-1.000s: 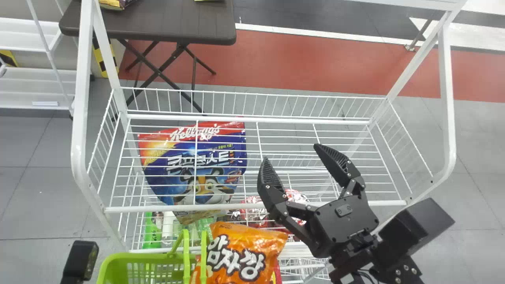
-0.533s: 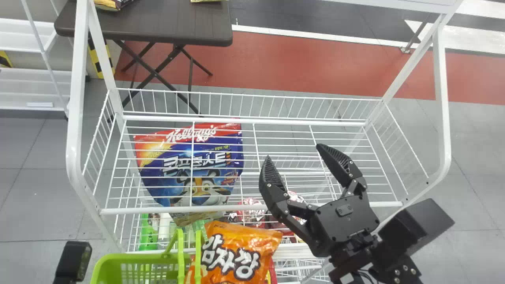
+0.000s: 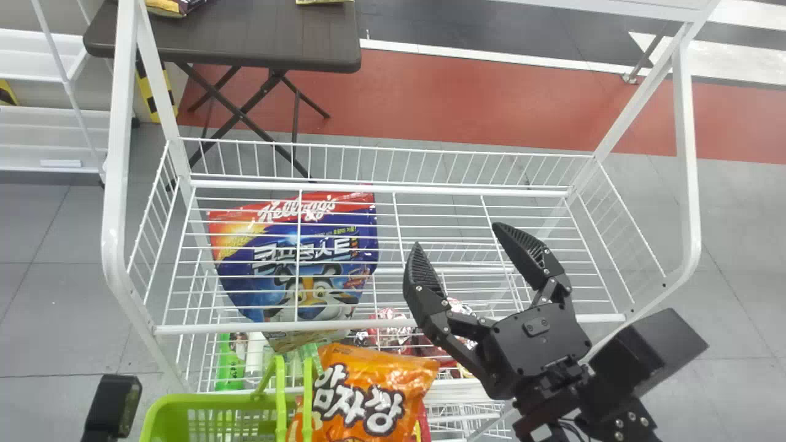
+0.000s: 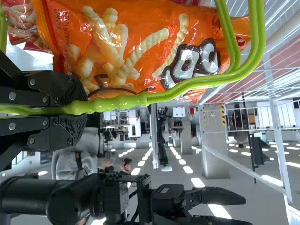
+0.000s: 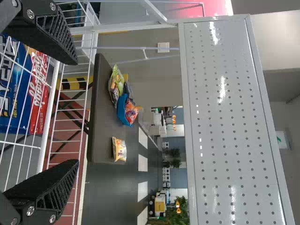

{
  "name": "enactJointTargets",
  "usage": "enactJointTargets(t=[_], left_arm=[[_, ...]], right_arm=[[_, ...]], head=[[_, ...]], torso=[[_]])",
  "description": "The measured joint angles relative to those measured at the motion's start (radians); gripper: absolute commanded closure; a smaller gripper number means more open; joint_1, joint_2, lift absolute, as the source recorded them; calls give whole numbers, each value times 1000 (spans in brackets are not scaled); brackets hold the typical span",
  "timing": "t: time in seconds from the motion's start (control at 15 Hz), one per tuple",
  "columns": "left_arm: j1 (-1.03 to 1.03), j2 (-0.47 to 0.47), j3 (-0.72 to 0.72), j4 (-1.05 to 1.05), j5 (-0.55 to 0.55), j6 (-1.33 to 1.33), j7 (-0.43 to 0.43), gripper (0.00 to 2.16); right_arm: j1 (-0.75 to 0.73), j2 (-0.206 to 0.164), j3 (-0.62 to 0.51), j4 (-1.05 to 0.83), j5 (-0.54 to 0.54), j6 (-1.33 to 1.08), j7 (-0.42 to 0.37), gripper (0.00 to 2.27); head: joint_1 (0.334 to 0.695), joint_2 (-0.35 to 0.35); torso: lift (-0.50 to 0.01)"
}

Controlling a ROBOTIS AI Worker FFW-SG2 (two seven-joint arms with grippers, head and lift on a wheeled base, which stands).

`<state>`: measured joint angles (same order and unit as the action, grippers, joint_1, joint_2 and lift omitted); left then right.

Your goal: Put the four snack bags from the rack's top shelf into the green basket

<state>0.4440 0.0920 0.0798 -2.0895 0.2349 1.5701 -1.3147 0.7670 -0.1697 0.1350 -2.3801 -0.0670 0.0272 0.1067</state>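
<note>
Ahead of me stands the white rack. My green basket is at its near side. A blue bag shows through the shelf's wires; the orange snack bag sits in the basket. My right gripper is spread wide, holding nothing, while my left gripper is clamped around the basket's handle.

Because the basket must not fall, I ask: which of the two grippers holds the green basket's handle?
The left gripper: its fingers are closed on the green handle. The right gripper is open, above the rack.
</note>
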Motion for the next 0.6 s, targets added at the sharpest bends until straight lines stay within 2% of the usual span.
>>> enactJointTargets(t=[0.6], left_arm=[[-1, 0, 0, -1, 1, 0, -2, 2138]], right_arm=[[2, -4, -6, -8, -1, 0, -4, 63]], head=[[695, -199]], torso=[[0]])
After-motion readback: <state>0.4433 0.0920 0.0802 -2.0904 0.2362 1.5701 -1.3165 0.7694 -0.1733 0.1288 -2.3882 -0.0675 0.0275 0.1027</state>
